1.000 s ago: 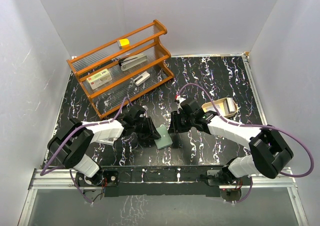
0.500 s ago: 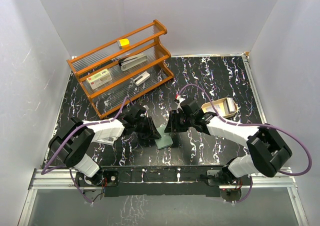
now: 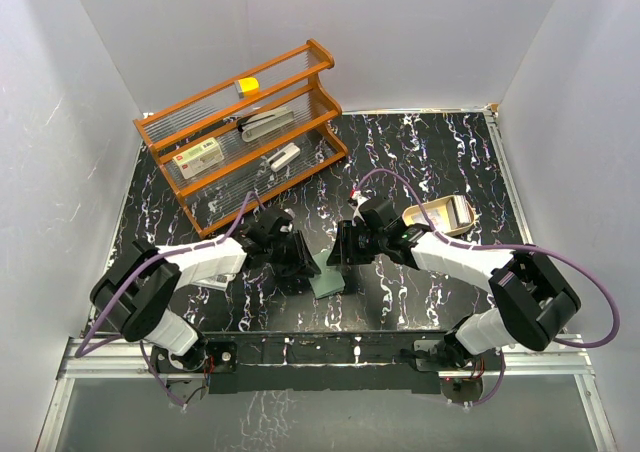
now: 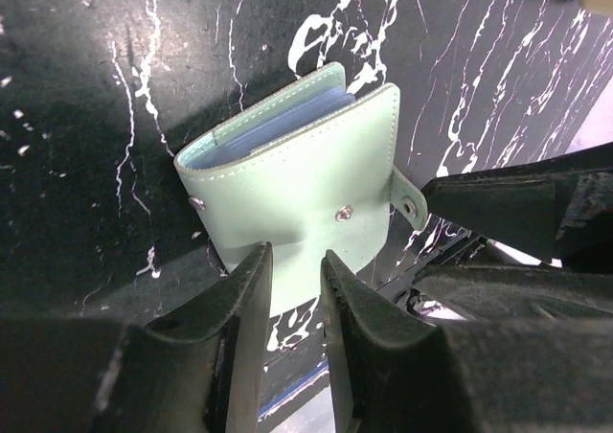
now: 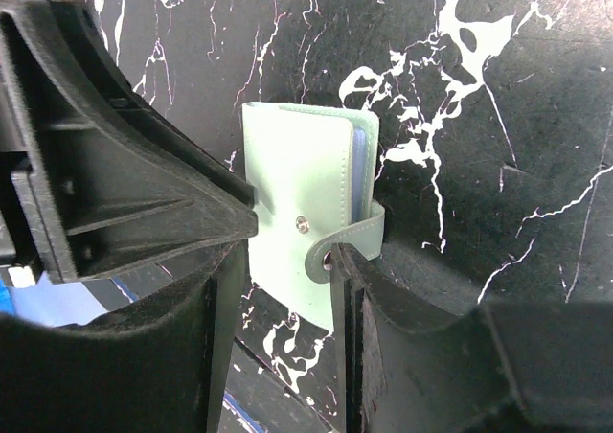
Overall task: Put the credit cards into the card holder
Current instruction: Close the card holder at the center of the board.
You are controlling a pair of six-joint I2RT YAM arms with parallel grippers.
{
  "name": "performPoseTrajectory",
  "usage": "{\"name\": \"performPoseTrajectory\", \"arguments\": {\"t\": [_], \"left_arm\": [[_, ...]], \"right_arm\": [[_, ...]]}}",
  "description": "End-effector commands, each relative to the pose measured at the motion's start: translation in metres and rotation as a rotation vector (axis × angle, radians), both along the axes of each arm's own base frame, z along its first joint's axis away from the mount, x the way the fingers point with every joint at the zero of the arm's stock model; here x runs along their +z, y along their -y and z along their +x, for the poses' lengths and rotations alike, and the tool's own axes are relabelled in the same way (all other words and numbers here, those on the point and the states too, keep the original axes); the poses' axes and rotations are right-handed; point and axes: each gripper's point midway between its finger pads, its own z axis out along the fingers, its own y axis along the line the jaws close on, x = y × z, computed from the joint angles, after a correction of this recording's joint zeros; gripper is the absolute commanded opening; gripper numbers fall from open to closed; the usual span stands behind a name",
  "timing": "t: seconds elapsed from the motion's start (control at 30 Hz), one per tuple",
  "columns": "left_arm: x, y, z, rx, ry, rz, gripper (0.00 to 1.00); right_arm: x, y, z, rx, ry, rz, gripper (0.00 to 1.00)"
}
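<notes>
**On the table (image 3: 440, 152), the card holder (image 3: 328, 272) lies folded between both grippers.**
The left gripper (image 4: 297, 284) is narrow, with the holder's edge in its gap; you cannot tell whether it clamps. The right gripper (image 5: 287, 261) stands parted over the strap side. Expect a light, soft, floppy cover. Take hold at the unfastened snap tab (image 5: 329, 254).
</notes>
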Motion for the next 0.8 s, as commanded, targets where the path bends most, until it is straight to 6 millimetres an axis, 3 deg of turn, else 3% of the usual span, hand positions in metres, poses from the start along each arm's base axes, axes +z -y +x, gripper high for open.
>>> {"name": "performPoseTrajectory", "arguments": {"t": [0.0, 0.23, 0.37, 0.57, 0.77], "left_arm": [[0.021, -0.002, 0.006, 0.027, 0.037, 0.005, 0.27], [0.032, 0.014, 0.018, 0.001, 0.072, -0.050, 0.25], [0.020, 0.022, 0.018, -0.048, 0.043, -0.046, 0.22], [-0.009, 0.003, 0.005, -0.047, -0.025, 0.061, 0.19], [-0.021, -0.012, -0.002, -0.052, -0.044, 0.140, 0.19]], "right_arm": [[0.012, -0.001, 0.005, -0.009, 0.047, 0.020, 0.39], [0.010, 0.005, 0.002, -0.024, 0.048, 0.013, 0.39], [0.010, 0.005, 0.001, -0.025, 0.043, 0.018, 0.39], [0.008, 0.005, 0.000, -0.024, 0.039, 0.020, 0.38], [0.007, 0.000, 0.000, -0.007, 0.028, 0.039, 0.38]]}}
